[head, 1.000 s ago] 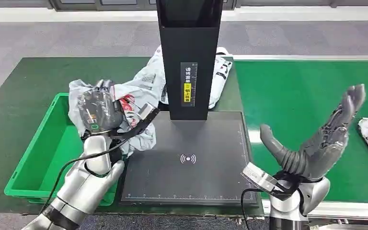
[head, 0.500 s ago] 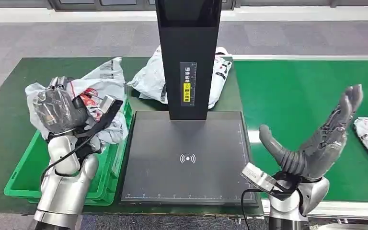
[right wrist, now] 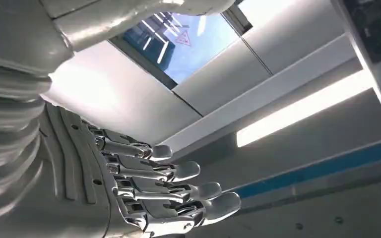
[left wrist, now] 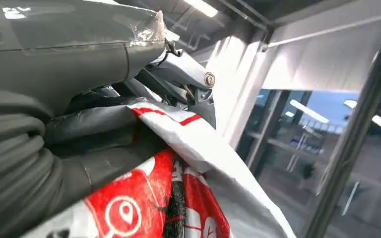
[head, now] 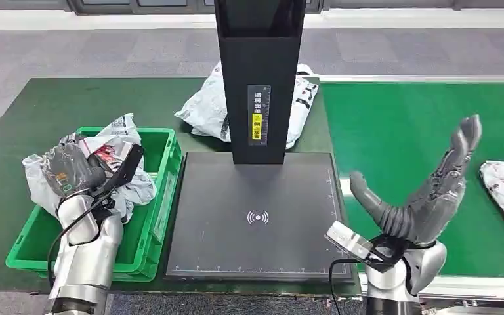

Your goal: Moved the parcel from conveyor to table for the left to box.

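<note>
Now | left robot hand (head: 72, 172) grips parcel (head: 128, 187) over green bin (head: 161, 190) | right robot hand (head: 426, 190) spread, holding nothing

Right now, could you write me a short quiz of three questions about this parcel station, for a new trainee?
1. True or false: the left hand holds a crumpled white plastic parcel with red print over the green plastic crate.
2. Where does the second white plastic parcel lie? A) on the black scanner plate B) on the dark green table behind the black scanner column C) in the crate
3. Fill in: the right hand is ____ and holds nothing.

Key:
1. True.
2. B; it lies behind the black scanner column.
3. Open, fingers spread, raised above the green conveyor belt.
</note>
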### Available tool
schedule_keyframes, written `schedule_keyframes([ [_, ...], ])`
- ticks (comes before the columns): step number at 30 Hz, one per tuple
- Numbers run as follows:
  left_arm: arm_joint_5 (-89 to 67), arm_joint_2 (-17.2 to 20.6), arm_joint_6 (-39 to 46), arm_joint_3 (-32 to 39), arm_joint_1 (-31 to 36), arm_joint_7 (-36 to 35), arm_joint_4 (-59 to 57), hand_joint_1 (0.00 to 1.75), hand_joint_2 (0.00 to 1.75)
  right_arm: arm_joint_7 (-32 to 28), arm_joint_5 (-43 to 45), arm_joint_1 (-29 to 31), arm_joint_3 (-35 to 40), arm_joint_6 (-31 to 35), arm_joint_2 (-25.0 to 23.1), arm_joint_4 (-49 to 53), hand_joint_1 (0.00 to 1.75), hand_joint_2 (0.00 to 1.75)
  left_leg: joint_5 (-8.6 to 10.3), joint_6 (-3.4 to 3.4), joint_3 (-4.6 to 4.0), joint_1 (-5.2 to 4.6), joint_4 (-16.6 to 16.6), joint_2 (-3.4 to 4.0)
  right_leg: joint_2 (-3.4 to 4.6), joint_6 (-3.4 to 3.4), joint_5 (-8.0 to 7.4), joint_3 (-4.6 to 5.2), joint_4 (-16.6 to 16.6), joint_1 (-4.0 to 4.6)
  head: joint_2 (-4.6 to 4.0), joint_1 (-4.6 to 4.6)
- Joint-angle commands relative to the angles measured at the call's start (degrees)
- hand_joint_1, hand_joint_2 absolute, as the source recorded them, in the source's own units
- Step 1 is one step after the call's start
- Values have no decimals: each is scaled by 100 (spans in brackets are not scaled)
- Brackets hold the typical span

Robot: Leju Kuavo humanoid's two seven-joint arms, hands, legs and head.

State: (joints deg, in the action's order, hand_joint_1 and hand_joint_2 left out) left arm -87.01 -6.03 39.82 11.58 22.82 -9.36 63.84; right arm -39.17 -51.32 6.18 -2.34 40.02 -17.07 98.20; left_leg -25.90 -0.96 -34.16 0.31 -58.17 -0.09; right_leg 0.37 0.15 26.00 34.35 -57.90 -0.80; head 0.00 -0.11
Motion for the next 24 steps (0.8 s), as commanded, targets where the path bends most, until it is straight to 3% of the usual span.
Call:
schedule_keyframes([
  [1, -299, 61, 18, 62, 887, -373, -2467, 175, 175, 80, -65, -257, 126, -2, -293, -478, 0, 175, 5, -1, 26, 5, 18, -20, -24, -5, 2, -33, 19, 6, 0, 0],
  [2, -299, 51, 18, 111, 1016, -378, -2872, 175, 175, 89, -79, -256, 121, -2, -293, -494, 0, 175, 6, -1, 25, 0, 18, -21, -24, -4, 2, -31, 15, 2, 0, 0],
  [3, -218, 27, -5, 193, 1119, -308, -3127, 40, 175, 99, -99, -256, 105, -2, -293, -484, 0, 175, 6, -1, 23, 1, 16, -24, -26, -4, 2, -30, 14, 2, -2, 2],
  [8, -248, 40, -74, 205, 1153, -281, -3237, 40, 175, 108, -103, -261, 102, -2, -293, -481, 0, 175, 4, -1, 17, 4, 11, -13, -17, -3, 0, -23, 12, 5, 0, 0],
  [9, -206, 27, -171, 264, 1166, -234, -3299, 0, 175, 128, -121, -272, 85, -2, -293, -461, 0, 175, 2, -1, 16, 5, 9, -10, -13, -4, 0, -21, 12, 6, 0, 0],
  [13, 896, -114, -986, 814, 1102, 1045, -3176, 0, 175, 177, -143, -347, -4, -2, -293, -345, 0, 175, 3, -1, 27, 1, 19, -16, -20, -5, 2, -33, 16, 2, 0, 0],
  [15, 986, -122, -1038, 856, 1065, 1128, -3113, 0, 175, 175, -145, -369, -22, -2, -293, -327, 0, 175, 2, 0, 14, 2, 8, -20, -20, -2, 1, -22, 10, 3, 0, 2],
  [16, 1382, -167, -1199, 1011, 1035, 1492, -2993, 0, 175, 186, -148, -384, -39, -2, -293, -292, 0, 175, 1, 0, 21, 6, 12, -20, -20, -3, 0, -30, 16, 7, -2, 0],
  [17, 1462, -177, -1264, 1027, 1024, 1558, -2938, 0, 0, 189, -137, -391, -50, -2, -293, -268, 0, 175, 1, 0, 17, -1, 9, -19, -18, -1, 2, -23, 8, -1, 0, 0],
  [24, 1827, -234, -1411, 1160, 994, 1792, -2742, 0, 0, 205, -152, -407, -80, -2, -293, -231, 0, 175, 2, 0, 30, -2, 12, -17, -18, -2, 1, -36, 13, -1, -2, 2],
])
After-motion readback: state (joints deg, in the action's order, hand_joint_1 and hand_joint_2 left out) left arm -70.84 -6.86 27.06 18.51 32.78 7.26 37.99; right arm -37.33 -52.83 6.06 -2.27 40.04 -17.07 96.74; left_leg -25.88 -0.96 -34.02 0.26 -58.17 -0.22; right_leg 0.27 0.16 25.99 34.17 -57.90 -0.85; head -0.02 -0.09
